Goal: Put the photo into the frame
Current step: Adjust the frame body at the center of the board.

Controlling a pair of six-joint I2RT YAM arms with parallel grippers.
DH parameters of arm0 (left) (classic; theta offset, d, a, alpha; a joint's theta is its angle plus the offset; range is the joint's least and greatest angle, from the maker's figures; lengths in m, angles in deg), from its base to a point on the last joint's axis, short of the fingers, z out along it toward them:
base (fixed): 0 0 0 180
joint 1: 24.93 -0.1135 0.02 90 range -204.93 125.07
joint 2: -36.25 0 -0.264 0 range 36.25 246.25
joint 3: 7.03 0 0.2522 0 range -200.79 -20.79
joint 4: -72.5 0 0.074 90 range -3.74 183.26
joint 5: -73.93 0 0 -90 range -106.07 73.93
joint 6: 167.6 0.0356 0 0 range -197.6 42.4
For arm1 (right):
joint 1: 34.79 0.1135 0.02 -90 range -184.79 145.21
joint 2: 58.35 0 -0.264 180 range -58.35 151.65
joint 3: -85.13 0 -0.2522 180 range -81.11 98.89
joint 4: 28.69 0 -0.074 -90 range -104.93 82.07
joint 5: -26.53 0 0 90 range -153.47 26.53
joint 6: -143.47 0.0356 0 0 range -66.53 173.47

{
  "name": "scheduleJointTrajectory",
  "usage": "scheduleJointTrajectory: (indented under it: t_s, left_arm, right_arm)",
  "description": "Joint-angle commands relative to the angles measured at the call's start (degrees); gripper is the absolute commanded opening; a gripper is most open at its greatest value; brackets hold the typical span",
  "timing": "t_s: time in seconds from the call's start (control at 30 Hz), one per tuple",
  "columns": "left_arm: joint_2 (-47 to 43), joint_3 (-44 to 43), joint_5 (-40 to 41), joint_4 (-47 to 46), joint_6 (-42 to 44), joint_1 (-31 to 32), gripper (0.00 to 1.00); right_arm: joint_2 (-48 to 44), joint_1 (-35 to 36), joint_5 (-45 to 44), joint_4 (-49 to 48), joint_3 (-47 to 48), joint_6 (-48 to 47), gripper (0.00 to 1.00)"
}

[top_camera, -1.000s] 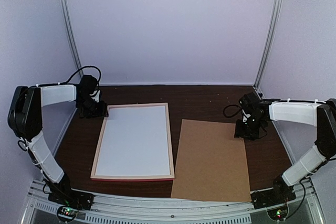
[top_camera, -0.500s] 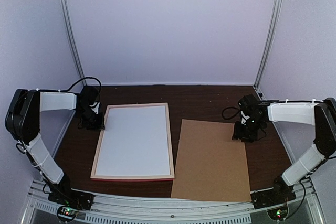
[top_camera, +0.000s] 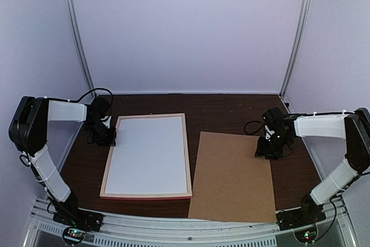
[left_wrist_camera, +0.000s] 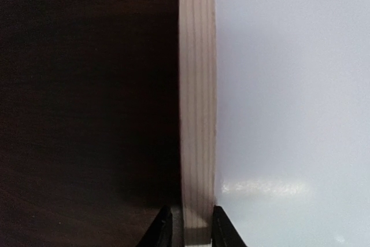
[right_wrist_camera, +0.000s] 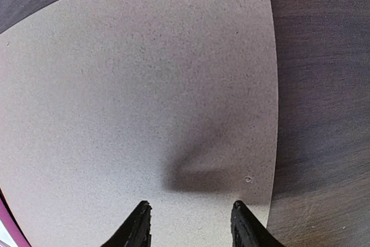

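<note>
Only up close: left jaws astride the frame [left_wrist_camera: 196, 114].

L pincer [left_wrist_camera: 191, 224], R pincer [right_wrist_camera: 191, 215] black-tipped; L arm [top_camera: 63, 110], R arm [top_camera: 318, 125] white-sleeved, black joints, cables, green LEDs.

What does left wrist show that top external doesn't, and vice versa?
Left wrist only: the pale wood grain of the frame rail up close, with the left claw straddling it, one finger on the table side and one on the white side; whether they pinch it is unclear.
Top external only: the frame's whole outline and pink near edge, the brown backing board to its right, and the right claw by the board's far right corner.
Both: the frame's left rail, the white sheet inside it, and the dark table.
</note>
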Motion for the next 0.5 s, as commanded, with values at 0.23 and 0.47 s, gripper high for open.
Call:
scheduleJointTrajectory:
  t_s: [0.23, 0.47]
  left_arm:
    - [3.0, -3.2, 6.1, -1.0, 1.3, -0.2, 0.18]
    - [5.4, -6.6, 7.1, -1.0, 1.1, -0.2, 0.18]
  right_arm:
    - [-0.7, -0.4, -0.6, -0.9, -1.2, 0.4, 0.47]
    - [-1.1, -0.5, -2.9, 0.9, -0.6, -0.4, 0.47]
